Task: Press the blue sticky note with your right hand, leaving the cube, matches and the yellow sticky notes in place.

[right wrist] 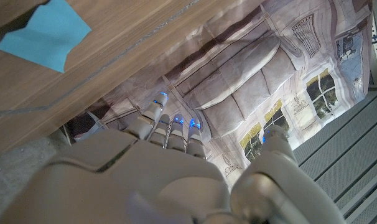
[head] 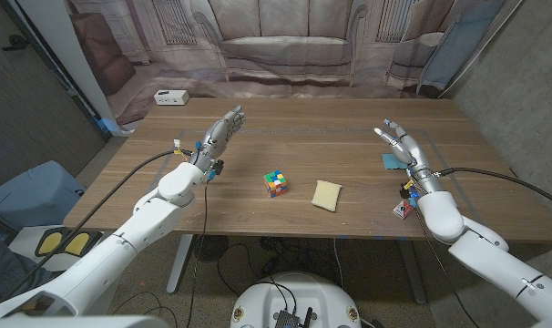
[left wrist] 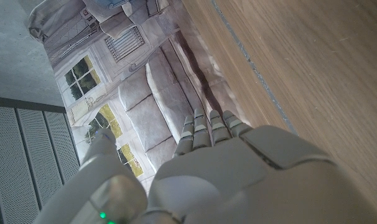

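Note:
The blue sticky note (head: 391, 161) lies near the table's right side, partly hidden behind my right hand (head: 400, 146); in the right wrist view the blue sticky note (right wrist: 44, 33) shows on the wood beyond my right hand (right wrist: 170, 180). That hand hovers over the note, fingers spread, holding nothing. A colourful cube (head: 276, 183) sits mid-table, with a yellow sticky note pad (head: 327, 194) to its right. A small matchbox (head: 403, 209) lies by my right forearm. My left hand (head: 219, 134) is raised over the table's left side, fingers apart and empty; the left hand (left wrist: 238, 180) fills the left wrist view's lower part.
A white box (head: 169, 97) stands at the far left corner of the table (head: 285, 137). A printed sofa backdrop (head: 285, 46) hangs behind. Black cables run along both arms. A blue seat (head: 30, 187) stands left of the table.

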Motion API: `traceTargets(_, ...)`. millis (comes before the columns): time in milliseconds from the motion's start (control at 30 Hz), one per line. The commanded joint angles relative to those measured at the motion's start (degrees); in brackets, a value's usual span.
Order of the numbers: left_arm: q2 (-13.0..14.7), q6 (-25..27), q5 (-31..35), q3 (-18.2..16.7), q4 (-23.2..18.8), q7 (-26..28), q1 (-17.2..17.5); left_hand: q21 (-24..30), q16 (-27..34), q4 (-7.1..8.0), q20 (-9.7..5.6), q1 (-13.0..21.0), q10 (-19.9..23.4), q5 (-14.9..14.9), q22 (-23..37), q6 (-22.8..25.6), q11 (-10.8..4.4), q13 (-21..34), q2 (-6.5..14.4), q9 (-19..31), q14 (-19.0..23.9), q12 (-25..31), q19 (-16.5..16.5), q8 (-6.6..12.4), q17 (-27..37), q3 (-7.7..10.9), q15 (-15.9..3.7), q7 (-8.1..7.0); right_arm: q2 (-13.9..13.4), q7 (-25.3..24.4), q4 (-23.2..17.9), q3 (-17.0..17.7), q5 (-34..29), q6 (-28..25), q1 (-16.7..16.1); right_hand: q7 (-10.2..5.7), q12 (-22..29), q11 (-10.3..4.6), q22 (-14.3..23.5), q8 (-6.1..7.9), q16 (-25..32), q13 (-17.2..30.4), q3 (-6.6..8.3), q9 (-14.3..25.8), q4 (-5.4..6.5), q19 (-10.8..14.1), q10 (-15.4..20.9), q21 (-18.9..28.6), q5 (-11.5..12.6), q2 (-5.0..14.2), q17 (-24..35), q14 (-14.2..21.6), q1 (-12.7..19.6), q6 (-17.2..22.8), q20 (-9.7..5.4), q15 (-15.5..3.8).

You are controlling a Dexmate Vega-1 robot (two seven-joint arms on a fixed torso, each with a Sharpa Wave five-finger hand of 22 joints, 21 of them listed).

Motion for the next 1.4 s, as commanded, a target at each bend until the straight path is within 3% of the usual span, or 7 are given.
traceTargets(33, -0.3, 0.0, -0.3, 0.5, 1.2, -1.1, -0.9, 0.0, -0.1, -0.37, -0.01, 0.3, 0.5, -0.1, 0.2, 0.4, 0.09, 0.2, 0.4, 0.3, 0.4, -0.1, 0.4, -0.04, 0.2, 0.12, 0.25, 0.0, 3.7, 8.3, 4.0, 1.1, 12.3, 7.4, 1.6, 0.65, -0.1, 0.8, 0.1, -0.16, -0.2, 0.0, 0.06, 0.1, -0.28, 0.1, 0.5, -0.2, 0.2, -0.11, 0.1, 0.1, 1.0, 0.2, 0.33, 0.66)
traceTargets(300, -0.3, 0.0, -0.3, 0.7, 1.7, -1.7, -1.7, 0.0, -0.1, -0.4, 0.0, 0.3, 0.5, -0.1, 0.2, 0.4, -0.02, 0.2, 0.4, 0.3, 0.4, -0.1, 0.4, -0.06, 0.2, 0.13, 0.24, 0.01, 5.7, 13.9, 6.7, 0.9, 20.0, 9.5, 3.0, 0.95, -0.2, 1.07, 0.1, -0.15, -0.4, 0.0, -0.22, 0.1, -0.1, -0.4, 0.6, -0.7, 0.2, -0.42, 0.2, -0.1, 0.7, 0.3, 0.56, 0.98)
traceTargets(467, -0.2, 0.3, -0.3, 0.9, 1.9, -2.1, -2.3, -0.1, -0.1, -0.42, 0.0, 0.2, 0.4, -0.1, 0.2, 0.5, 0.17, 0.2, 0.4, 0.3, 0.4, -0.1, 0.4, -0.01, 0.2, 0.14, 0.26, 0.0, 8.2, 22.6, 9.6, 0.8, 31.9, 10.4, 4.6, 1.26, -0.3, 1.22, 0.0, -0.13, -0.5, 0.0, -0.42, 0.0, 0.03, -0.3, 0.7, -0.9, 0.2, -0.63, 0.3, -0.1, 0.4, 0.4, 0.78, 1.11)
traceTargets(567, -0.1, 0.4, -0.1, 0.8, 1.8, -2.1, -2.6, -0.1, -0.1, -0.43, -0.01, 0.2, 0.4, -0.1, 0.2, 0.5, 0.15, 0.2, 0.4, 0.3, 0.4, -0.2, 0.4, -0.01, 0.2, 0.14, 0.27, -0.01, 9.5, 25.3, 11.3, 0.5, 35.2, 11.1, 5.6, 1.43, -0.3, 1.38, 0.1, -0.02, -0.5, 0.0, -0.65, 0.0, 0.15, -0.5, 0.8, -1.1, 0.2, -0.92, 0.3, -0.1, 0.1, 0.8, 0.96, 1.22)
traceTargets(733, -0.4, 0.1, -0.3, 0.8, 2.2, -2.2, -2.9, -0.1, -0.1, -0.44, -0.02, 0.2, 0.5, -0.1, 0.2, 0.4, 0.0, 0.2, 0.4, 0.3, 0.4, -0.1, 0.4, -0.03, 0.2, 0.15, 0.21, -0.02, 9.8, 25.5, 12.3, 0.0, 34.4, 12.1, 6.5, 1.35, -0.6, 1.6, 0.1, 0.79, -0.9, 0.0, -1.27, 0.0, 0.45, -0.9, 0.8, -1.7, 0.2, -1.6, 0.4, -0.3, -0.6, 3.2, 1.12, 1.47)
traceTargets(1067, -1.1, -0.6, -1.8, 0.8, 3.9, -3.6, -3.3, -0.1, -0.1, -0.47, -0.06, 0.2, 0.6, -0.1, 0.2, 0.4, -0.2, 0.2, 0.4, 0.3, 0.4, -0.1, 0.4, -0.03, 0.2, 0.17, 0.21, 0.0, 9.3, 25.2, 13.6, -1.4, 32.5, 11.2, 8.4, 1.32, -0.7, 1.7, 0.1, 0.75, -1.0, 0.0, -1.47, 0.0, 0.5, -0.9, 0.9, -2.0, 0.3, -1.85, 0.4, -0.4, -0.8, 3.3, 1.28, 1.59)
traceTargets(1400, -1.7, 0.3, -3.6, 1.1, 5.1, -4.8, -4.0, -0.1, -0.1, -0.5, -0.1, 0.2, 0.5, -0.1, 0.2, 0.5, -0.02, 0.2, 0.5, 0.3, 0.4, -0.2, 0.4, -0.02, 0.2, 0.18, 0.26, 0.02, 9.6, 26.6, 17.1, -3.9, 30.2, 10.5, 12.9, 0.41, -1.9, 2.23, 0.1, 0.71, -2.2, 0.0, -2.47, -0.1, 1.26, -3.5, -1.2, -3.8, 0.4, -2.49, 0.7, -2.7, -2.4, 4.6, 1.73, 2.26)
